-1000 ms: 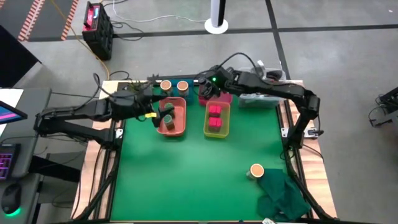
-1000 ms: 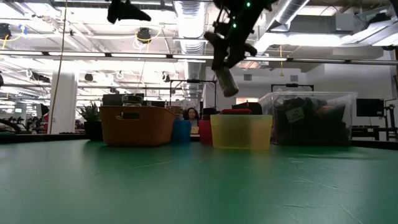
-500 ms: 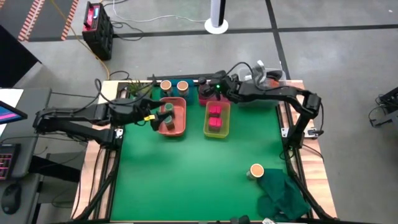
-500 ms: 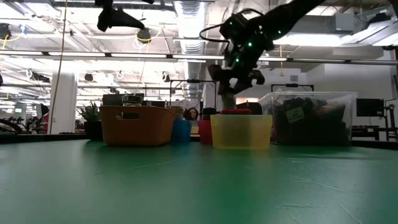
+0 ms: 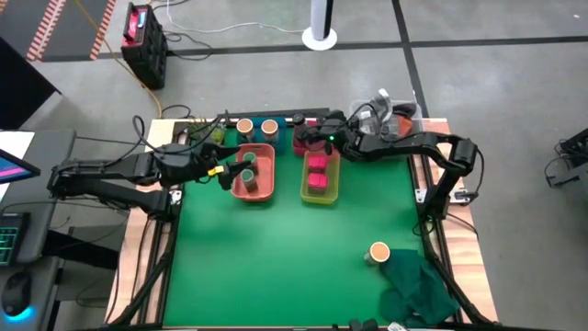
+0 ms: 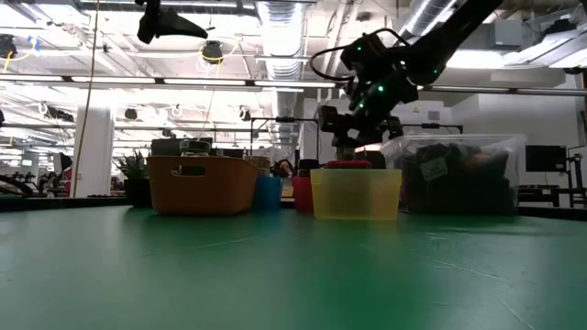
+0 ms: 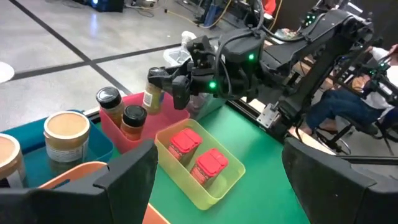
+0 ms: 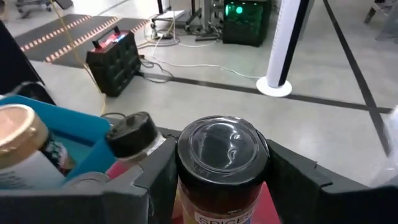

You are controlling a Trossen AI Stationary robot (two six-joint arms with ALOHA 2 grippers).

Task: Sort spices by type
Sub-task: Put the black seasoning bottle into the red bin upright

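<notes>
My right gripper (image 5: pixel 319 138) is shut on a small black-capped spice bottle (image 8: pixel 222 155) over the far end of the red tray (image 5: pixel 303 142). Two more black-capped bottles (image 7: pixel 134 115) stand in that tray. Magenta boxes (image 5: pixel 317 173) lie in the yellow tray (image 5: pixel 333 184). Dark green-topped jars (image 5: pixel 246 165) sit in the salmon tray (image 5: pixel 262 188), and tan-topped jars (image 5: pixel 245 127) sit in the blue tray. One tan-topped jar (image 5: pixel 378 252) stands alone near the table's near right. My left gripper (image 5: pixel 220 170) is open at the salmon tray's left side, touching nothing. My right gripper pinches the bottle between its two fingers (image 8: pixel 158 180), on the body just below the black cap (image 8: pixel 222 146). The bottle stands upright in the hold, its label part (image 7: pixel 151 99) hanging at the red tray's far end. Whether its base touches the tray floor I cannot tell.
A clear box of grey clutter (image 5: pixel 386 138) stands right of the red tray, close to my right arm. A crumpled green cloth (image 5: pixel 418 287) lies at the near right corner. The green mat's middle and near left (image 5: pixel 257 267) hold nothing.
My right gripper has come down with the bottle, from high above the trays to just over the red tray's far end, and the bottle has gone from tilted to upright. My left gripper has drawn back a little toward the table's left, staying open.
</notes>
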